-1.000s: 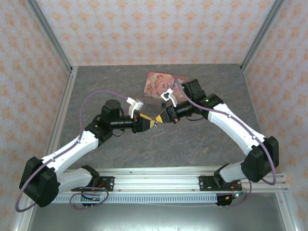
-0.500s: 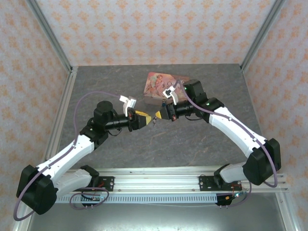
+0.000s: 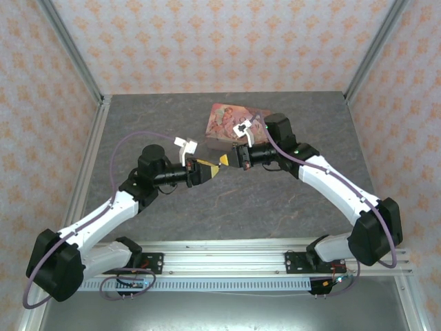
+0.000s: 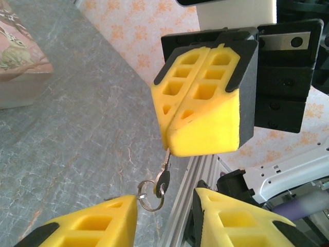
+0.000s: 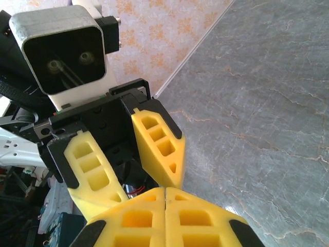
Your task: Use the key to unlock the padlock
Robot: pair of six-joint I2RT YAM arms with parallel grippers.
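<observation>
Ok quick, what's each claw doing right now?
Left claw: open, empty.
Right claw: closed, holding the key, which hangs below it.

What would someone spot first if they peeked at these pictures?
The yellow-fingered right gripper and left gripper meet tip to tip over the middle of the grey table. The right one is shut on a key, which dangles by the open left one. A pink tin sits behind them.
</observation>
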